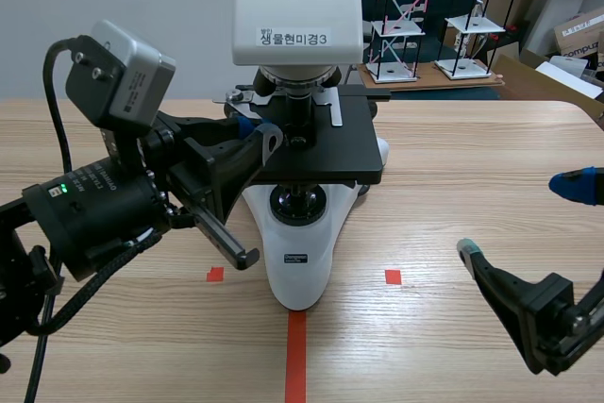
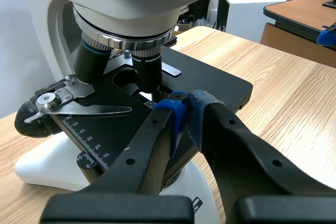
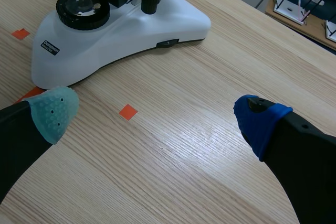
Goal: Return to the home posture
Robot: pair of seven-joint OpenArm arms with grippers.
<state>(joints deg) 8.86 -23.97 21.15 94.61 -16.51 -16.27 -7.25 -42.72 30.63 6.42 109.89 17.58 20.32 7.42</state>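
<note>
Left gripper (image 2: 182, 109) at the microscope stage (image 2: 223, 85), perhaps touching; right gripper (image 1: 521, 218) well right.

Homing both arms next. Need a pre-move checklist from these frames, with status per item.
1. Left pincer shut, nothing between its pads: ok.
2. Left pincer clear of the stage: not ok. Its tips sit at the stage edge, and I cannot tell if they touch.
3. Room under the objectives to lift straight out: cannot tell.
4. Right pincer open and empty: ok.
5. Right pincer apart from the microscope base, over the table: ok.
</note>
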